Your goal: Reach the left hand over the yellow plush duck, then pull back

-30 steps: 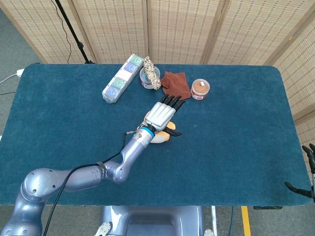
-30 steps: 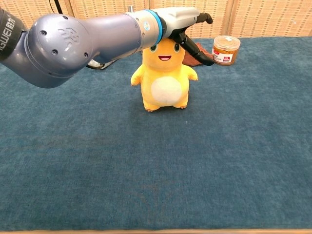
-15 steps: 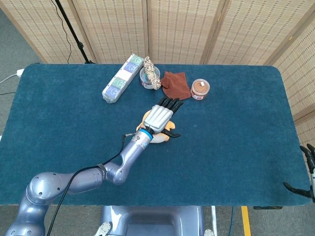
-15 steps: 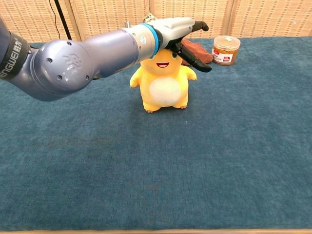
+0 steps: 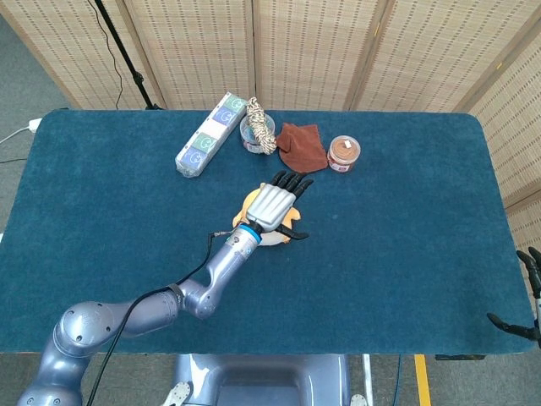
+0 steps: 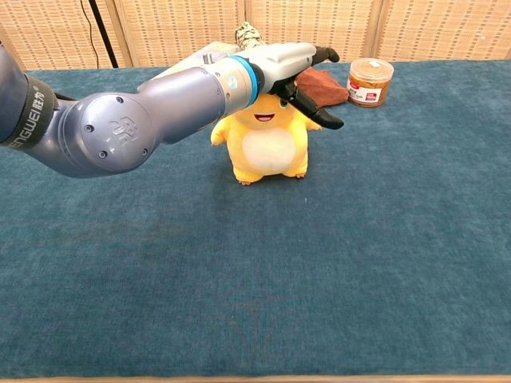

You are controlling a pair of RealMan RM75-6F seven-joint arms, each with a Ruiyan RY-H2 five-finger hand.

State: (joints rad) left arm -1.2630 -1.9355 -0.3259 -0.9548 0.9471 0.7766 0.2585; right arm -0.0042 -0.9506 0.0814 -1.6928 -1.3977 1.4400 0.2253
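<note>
The yellow plush duck point(image 6: 266, 145) stands upright near the table's middle, facing the chest camera. My left hand point(image 6: 289, 65) lies flat over its head with fingers stretched out and apart, thumb angled down beside the duck's face; it holds nothing. From the head view the left hand point(image 5: 274, 203) covers most of the duck point(image 5: 251, 203). My right hand point(image 5: 526, 298) shows only at the table's right edge, with dark fingers spread.
Along the far side lie a white box with blue labels point(image 5: 210, 136), a rope bundle on a jar point(image 5: 259, 128), a brown cloth point(image 5: 302, 145) and a small lidded jar point(image 5: 344, 153). Wicker screens stand behind the blue table point(image 5: 406, 237).
My left hand has moved slightly lower over the duck's head. The duck and the right hand have not moved.
</note>
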